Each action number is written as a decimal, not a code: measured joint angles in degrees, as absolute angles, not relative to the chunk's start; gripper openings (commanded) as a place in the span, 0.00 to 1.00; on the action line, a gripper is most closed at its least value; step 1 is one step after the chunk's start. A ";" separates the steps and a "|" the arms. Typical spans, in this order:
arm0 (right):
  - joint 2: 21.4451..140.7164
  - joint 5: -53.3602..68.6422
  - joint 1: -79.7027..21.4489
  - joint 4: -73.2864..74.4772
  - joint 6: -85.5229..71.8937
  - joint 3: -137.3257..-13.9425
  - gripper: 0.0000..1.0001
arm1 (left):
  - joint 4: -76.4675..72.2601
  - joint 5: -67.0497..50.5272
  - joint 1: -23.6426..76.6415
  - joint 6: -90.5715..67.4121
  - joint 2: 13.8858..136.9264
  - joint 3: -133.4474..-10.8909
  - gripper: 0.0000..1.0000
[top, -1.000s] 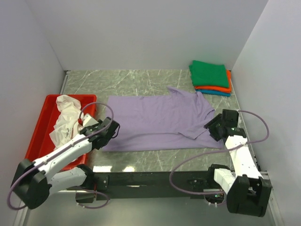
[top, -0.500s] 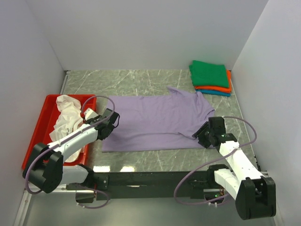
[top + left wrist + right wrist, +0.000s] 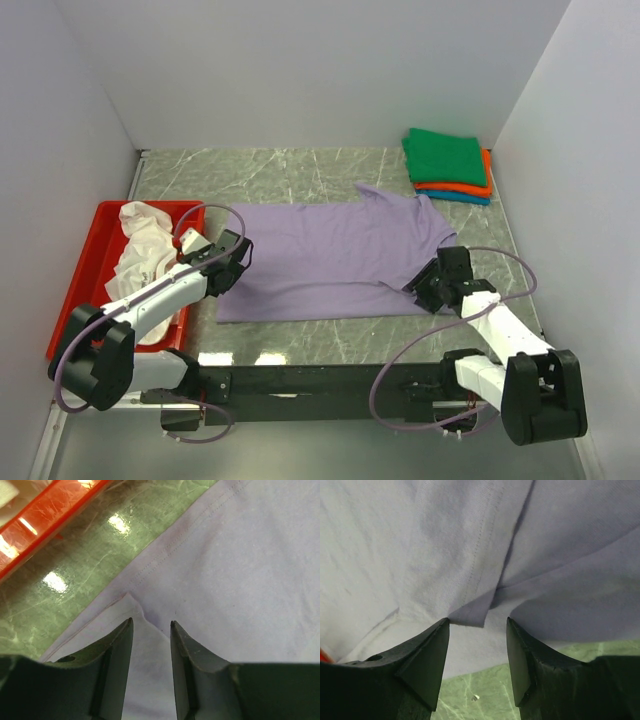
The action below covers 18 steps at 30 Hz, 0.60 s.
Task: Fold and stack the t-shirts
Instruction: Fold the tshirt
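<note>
Hem ridge of lavender t-shirt (image 3: 240, 555) inside half-open left gripper (image 3: 151, 625), folded corner inside half-open right gripper (image 3: 477, 622)

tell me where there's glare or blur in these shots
Top external: sharp, two glare patches on the table by the near edge. Left wrist: glare on the red tray and table; left claw soft. Right wrist: no glare, lavender shirt crisp.
</note>
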State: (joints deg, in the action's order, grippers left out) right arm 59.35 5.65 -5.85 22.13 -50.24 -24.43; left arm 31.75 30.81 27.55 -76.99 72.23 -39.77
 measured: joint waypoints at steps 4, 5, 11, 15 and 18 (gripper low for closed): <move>61.89 5.72 -5.87 20.88 -50.26 -25.52 0.54 | 31.51 30.76 27.46 -76.47 72.23 -39.77 0.41; 62.72 5.85 -5.87 20.38 -50.24 -25.89 0.52 | 31.44 30.72 27.42 -76.12 72.23 -39.77 0.41; 65.36 7.03 -6.04 17.76 -50.11 -27.20 0.45 | 31.29 30.63 27.29 -75.53 72.20 -39.83 0.40; 67.85 7.22 -6.72 16.67 -49.95 -29.39 0.42 | 31.29 30.63 27.29 -74.89 72.03 -40.23 0.40; 70.63 7.35 -7.40 15.94 -49.65 -32.03 0.40 | 31.22 30.65 27.27 -74.46 71.75 -40.58 0.40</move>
